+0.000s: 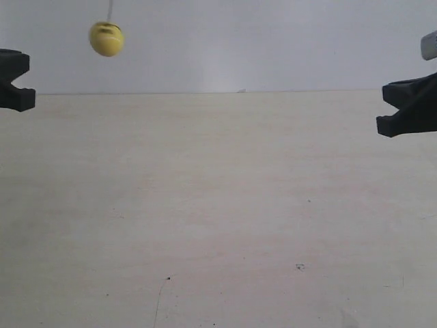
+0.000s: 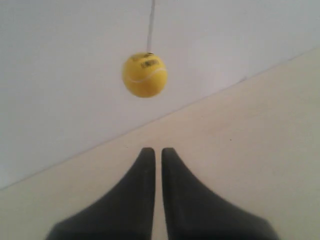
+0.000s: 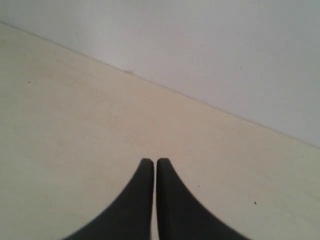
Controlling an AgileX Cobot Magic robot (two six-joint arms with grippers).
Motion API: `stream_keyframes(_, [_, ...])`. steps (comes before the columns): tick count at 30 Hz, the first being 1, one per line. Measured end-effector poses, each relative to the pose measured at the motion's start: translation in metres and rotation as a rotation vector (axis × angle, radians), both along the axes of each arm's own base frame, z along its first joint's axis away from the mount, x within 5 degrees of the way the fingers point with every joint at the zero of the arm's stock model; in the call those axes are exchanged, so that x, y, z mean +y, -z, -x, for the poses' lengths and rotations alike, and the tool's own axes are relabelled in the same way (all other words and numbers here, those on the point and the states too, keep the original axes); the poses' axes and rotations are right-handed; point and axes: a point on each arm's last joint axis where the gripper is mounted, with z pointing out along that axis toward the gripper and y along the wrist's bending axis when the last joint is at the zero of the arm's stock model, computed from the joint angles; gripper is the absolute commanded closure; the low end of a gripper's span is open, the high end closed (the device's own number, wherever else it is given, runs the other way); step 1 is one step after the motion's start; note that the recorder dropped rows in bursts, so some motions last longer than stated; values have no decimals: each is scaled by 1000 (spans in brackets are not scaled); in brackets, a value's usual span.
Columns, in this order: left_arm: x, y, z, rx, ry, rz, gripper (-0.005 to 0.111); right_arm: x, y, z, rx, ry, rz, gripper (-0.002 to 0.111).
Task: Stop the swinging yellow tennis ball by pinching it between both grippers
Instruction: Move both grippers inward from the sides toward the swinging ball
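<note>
The yellow tennis ball [image 1: 106,39] hangs on a thin string [image 1: 110,10] high at the exterior view's left, in front of the wall. In the left wrist view the ball [image 2: 144,75] floats ahead of and above my left gripper [image 2: 158,150], apart from it, seam and dark logo showing. That gripper is shut with nothing held; it is the black one at the exterior view's left edge [image 1: 26,80], lower than the ball. My right gripper [image 3: 154,161] is shut and empty, far off at the exterior view's right edge [image 1: 386,108]. The right wrist view does not show the ball.
A pale wooden table [image 1: 218,205] spreads below both grippers and meets a plain white wall [image 1: 259,48] at the back. A few small dark specks mark the tabletop.
</note>
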Motion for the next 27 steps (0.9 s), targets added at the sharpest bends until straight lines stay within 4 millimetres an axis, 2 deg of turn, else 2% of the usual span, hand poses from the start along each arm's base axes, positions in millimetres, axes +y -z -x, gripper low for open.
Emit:
stream_keyframes(6, [-9, 0, -15, 19, 115, -15, 102, 5, 4, -30, -20, -99, 24, 108])
stream_keyframes(11, [-19, -5, -32, 35, 268, -28, 102, 13, -2, -56, -66, -225, 43, 108])
stream_keyframes(15, [-28, 4, -54, 76, 403, -29, 102, 16, -1, -78, -67, -301, 77, 108])
stream_keyframes(21, [-29, 15, -80, 101, 454, -53, 102, 21, 2, -89, -78, -383, 70, 108])
stream_keyframes(23, [-31, 23, -90, 118, 490, -45, 102, 23, 7, -97, -81, -420, 52, 108])
stream_keyframes(27, [-32, 43, -108, 156, 521, -46, 102, 25, 31, -118, -46, -458, 22, 108])
